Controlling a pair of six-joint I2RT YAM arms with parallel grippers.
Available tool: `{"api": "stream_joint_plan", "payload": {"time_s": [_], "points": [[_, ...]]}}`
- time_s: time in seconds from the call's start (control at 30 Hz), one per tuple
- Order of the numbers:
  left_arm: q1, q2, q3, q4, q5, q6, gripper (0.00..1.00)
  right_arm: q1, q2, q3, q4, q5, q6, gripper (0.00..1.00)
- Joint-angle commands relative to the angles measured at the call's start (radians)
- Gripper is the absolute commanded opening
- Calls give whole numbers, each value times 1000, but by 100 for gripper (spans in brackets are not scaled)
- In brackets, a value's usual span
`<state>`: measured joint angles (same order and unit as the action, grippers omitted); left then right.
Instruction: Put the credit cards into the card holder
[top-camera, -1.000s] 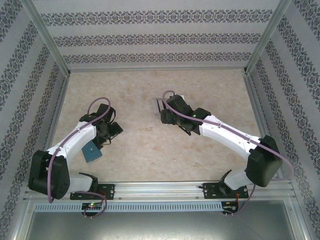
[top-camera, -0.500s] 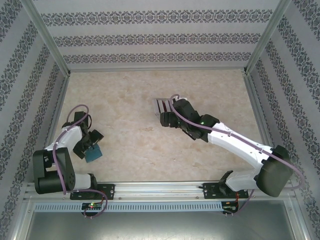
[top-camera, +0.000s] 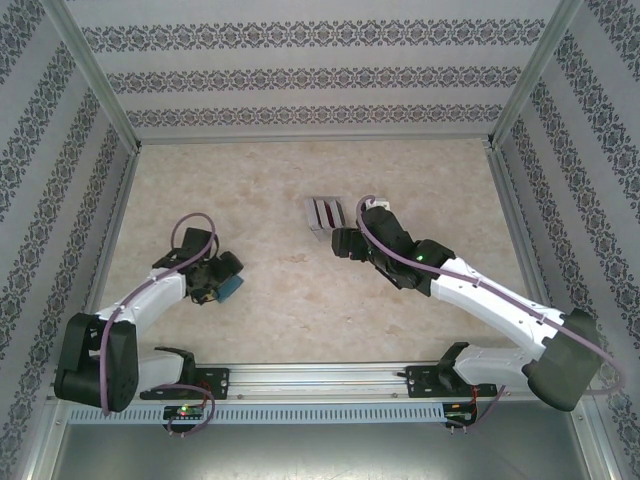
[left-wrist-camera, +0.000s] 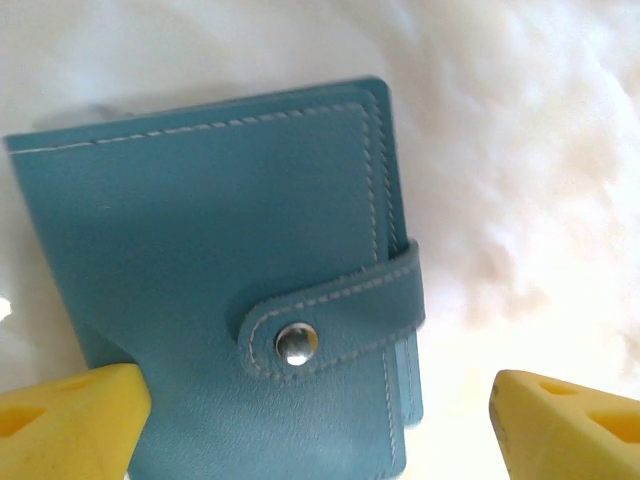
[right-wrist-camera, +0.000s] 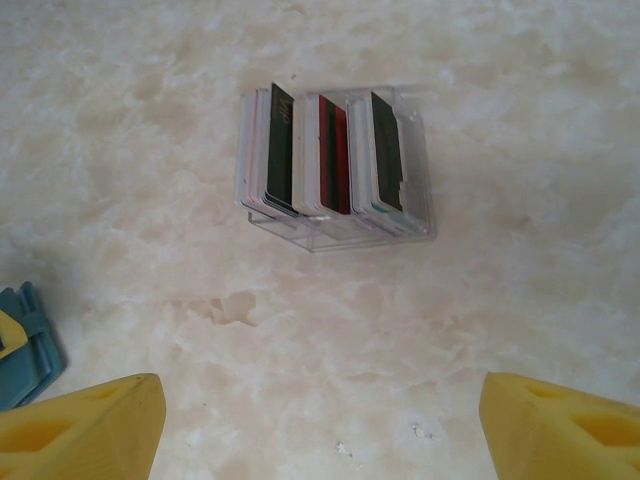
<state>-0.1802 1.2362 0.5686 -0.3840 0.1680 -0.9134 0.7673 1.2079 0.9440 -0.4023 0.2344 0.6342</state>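
Against half a second ago, the left arm (top-camera: 140, 300) is no longer folded at the table's (top-camera: 270, 190) 8 o'clock edge and now reaches further in toward the centre. The right arm (top-camera: 480, 295) has drawn back toward 4 o'clock, so its wrist no longer covers the cards. The card holder (top-camera: 233, 288) has shifted too: it now lies a little more toward 3 o'clock than before, still in the table's 8 o'clock region and right at the left gripper (top-camera: 222, 284). The credit cards (top-camera: 326, 212) have not moved; they stand on edge in a clear rack (right-wrist-camera: 418, 170) just to the 12 o'clock side of the table's middle, well apart from the holder. The right gripper (top-camera: 340, 243) sits just at 5 o'clock of the rack, with bare marbled surface between them. The top view hides both sets of jaws under the wrists, but the wrist cameras show them. The left gripper's yellow fingertips (left-wrist-camera: 70, 420) stand wide apart and clamp nothing; one overlaps the holder's near corner, though we cannot tell whether it touches. The other is off the holder, over the table. That view also shows the holder closed, its strap (left-wrist-camera: 330, 320) snapped shut. The right gripper (right-wrist-camera: 320, 430) is likewise spread wide and holds nothing, the rack lying toward 12 o'clock of its fingertips. At 8 o'clock in that same view we catch an edge of the teal holder.
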Motion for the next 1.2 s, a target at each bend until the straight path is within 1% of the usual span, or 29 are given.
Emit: {"api": "stream_joint_plan", "payload": {"time_s": [0.0,0.03,0.1,0.17,0.2,0.3,0.4,0.43,0.5,0.67,0.73,0.8,0.83,0.9,0.97,1.03,1.07,1.17], "points": [[-108,29,-13,14,76,-123,90,-5,25,-15,20,-44,39,82],[-131,43,13,7,84,-111,90,-4,33,-21,34,-58,37,82],[-148,71,80,-67,85,-67,89,-1,55,-17,55,-108,8,81],[-142,48,137,-191,34,-43,89,15,84,6,55,-169,-46,79],[-136,22,146,-221,9,-33,89,26,97,15,60,-190,-71,78],[-65,-65,158,-288,-7,-9,89,52,146,31,90,-251,-129,75],[23,-74,184,-347,0,24,87,69,201,70,96,-294,-139,74],[39,-56,186,-338,22,42,86,82,218,85,96,-290,-147,74],[45,-1,191,-311,51,73,87,104,251,106,101,-274,-161,75],[44,138,202,-179,132,106,96,134,311,162,69,-244,-163,81],[44,179,210,-141,136,100,97,139,323,157,84,-241,-163,82],[44,219,219,-117,142,96,97,141,344,169,74,-246,-150,82],[44,239,226,-115,143,91,95,144,353,177,70,-252,-141,82],[43,266,230,-120,125,91,88,153,363,171,96,-279,-132,81],[42,289,230,-124,82,93,76,162,385,170,118,-295,-132,79],[42,321,249,-137,76,108,69,166,411,196,97,-298,-130,77],[43,341,262,-143,88,119,66,168,418,204,92,-300,-127,77],[36,389,295,-140,122,159,62,168,428,195,119,-303,-121,77]]}}
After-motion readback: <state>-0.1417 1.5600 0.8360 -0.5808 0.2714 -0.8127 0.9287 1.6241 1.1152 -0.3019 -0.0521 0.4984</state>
